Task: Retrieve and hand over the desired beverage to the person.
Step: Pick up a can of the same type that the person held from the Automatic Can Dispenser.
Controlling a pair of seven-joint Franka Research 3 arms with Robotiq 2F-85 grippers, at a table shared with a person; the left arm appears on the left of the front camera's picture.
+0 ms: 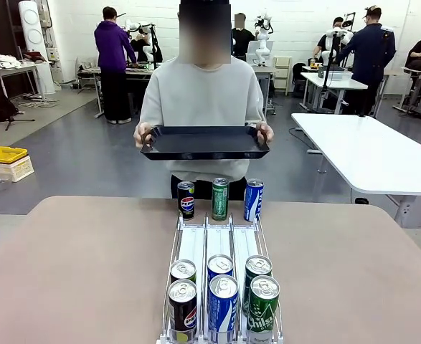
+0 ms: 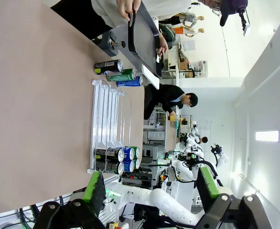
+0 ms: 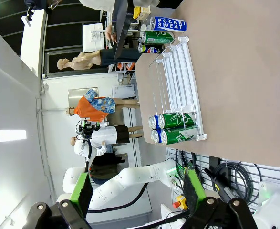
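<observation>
Presently, left end effector (image 2: 151, 188) and right end effector (image 3: 137, 188) gape; shiny cylindrical cans (image 1: 223, 307) stand upright.

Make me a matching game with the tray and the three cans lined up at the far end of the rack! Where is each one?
Things:
1. black tray
2. far Pepsi can
3. far green can
4. far blue can

Places:
A. middle of the far row, beyond the rack
B. robot's right end of the far row
C. held up by the person
D. robot's left end of the far row

Pairs: 1-C, 2-D, 3-A, 4-B
</observation>
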